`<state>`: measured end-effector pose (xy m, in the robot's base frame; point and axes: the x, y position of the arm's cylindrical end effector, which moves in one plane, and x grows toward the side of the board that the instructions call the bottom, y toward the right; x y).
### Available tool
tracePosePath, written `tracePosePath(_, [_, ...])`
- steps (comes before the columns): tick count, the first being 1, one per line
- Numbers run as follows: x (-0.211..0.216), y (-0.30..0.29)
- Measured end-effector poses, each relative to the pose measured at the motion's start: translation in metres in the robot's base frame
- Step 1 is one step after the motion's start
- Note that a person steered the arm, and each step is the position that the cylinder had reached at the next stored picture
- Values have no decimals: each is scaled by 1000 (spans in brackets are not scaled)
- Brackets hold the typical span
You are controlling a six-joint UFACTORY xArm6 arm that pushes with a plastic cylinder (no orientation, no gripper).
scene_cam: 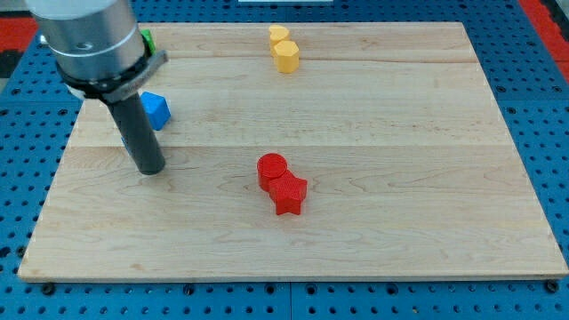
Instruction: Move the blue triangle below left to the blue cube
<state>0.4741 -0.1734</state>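
1. Nearest the table's bottom edge, a little left of its middle, we see a red star [289, 195] touching a red cylinder [272, 168] that sits just above it and to its left. Neither belongs to our task, and both lie well apart from our rod.

2. Farther up, toward the table's left edge, our tip [149, 169] rests on the wood. We carry no pincer at all, only the straight dark rod, so nothing is clenched, released or grasped; any move here is a push.

3. Just above the tip and slightly to its right lies a blue block [156, 108], partly hidden behind the rod. Its shape is hard to settle: it may be the blue triangle, but we cannot tell for sure. The tip appears to sit below it, near but seemingly not touching.

4. Two blue blocks show. The other blue piece named in the task is mostly hidden behind the rod, showing only at the rod's left edge just above the tip; by the arm's grey body near the top left corner, a sliver of a green block [148, 40] peeks out.

5. Close to the table's top edge, around its middle, two yellow blocks [284, 49] stand touching each other.

6. We judge the task unfinished or at least unverifiable: without seeing both blue pieces clearly we cannot confirm the below-left placement.
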Motion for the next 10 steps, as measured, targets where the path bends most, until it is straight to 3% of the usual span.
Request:
tracePosePath(5, [-17, -13])
tracePosePath(8, [-29, -51])
tracePosePath(10, [-19, -51])
